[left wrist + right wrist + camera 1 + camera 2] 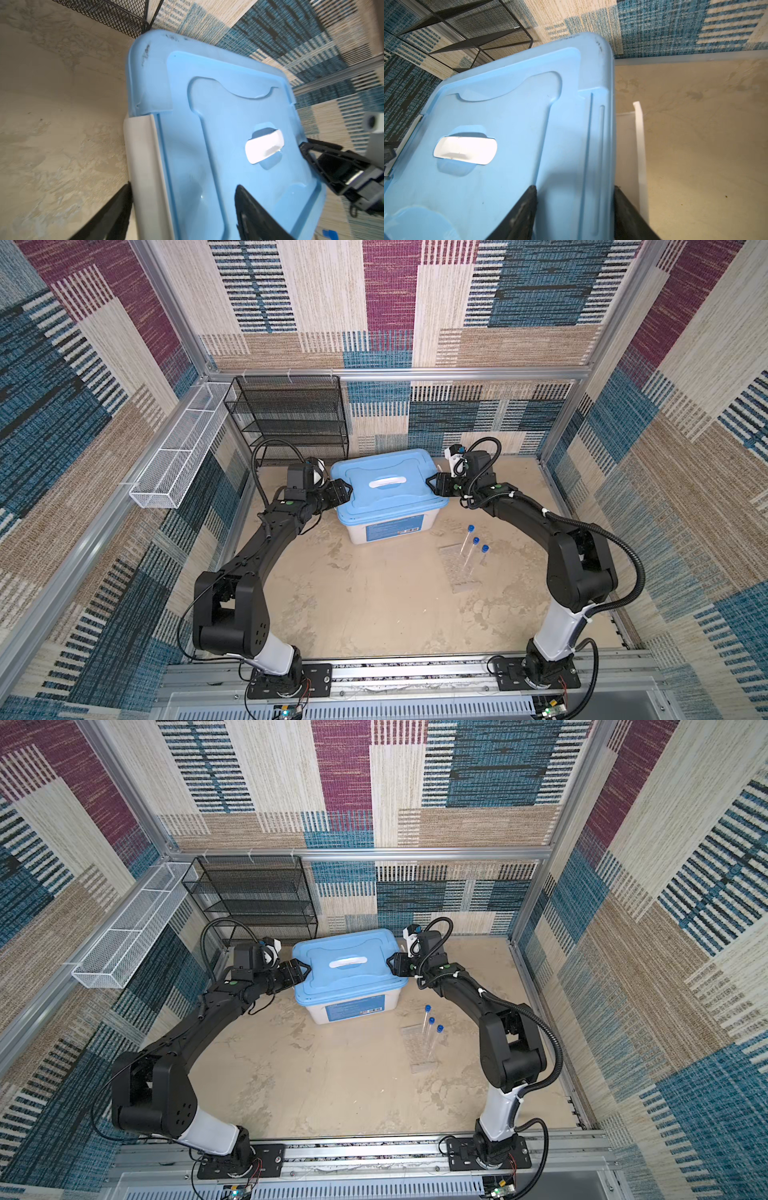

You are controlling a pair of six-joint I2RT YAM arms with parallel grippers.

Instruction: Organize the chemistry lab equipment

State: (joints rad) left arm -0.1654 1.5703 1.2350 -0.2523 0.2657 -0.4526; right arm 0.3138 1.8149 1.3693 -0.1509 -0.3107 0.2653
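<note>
Well, far on the left a white wire basket [174, 460] hangs on the wall. Next to it the black mesh shelf [291, 418] stands at the back.

Then comes the left pincer [348, 490], at the left end of the blue lid [395, 502]. Its two fingers stand apart with the lid's edge between them. Whether they squeeze it cannot be told. The lid sits on the big white bin [355, 533] in the middle of the bench [374, 614].

At the lid's other end the right pincer [431, 483] looks to be pinching the rim, one finger on top and one outside. A white clip [639, 145] sticks out there, so that side seems undone. One pincer at each end is probably so the lid can lift up flat.

Farther right, apart from the bin, the three blue-capped tubes [476, 540] stand in the clear rack [455, 568]. That is likely so they cannot roll away.
</note>
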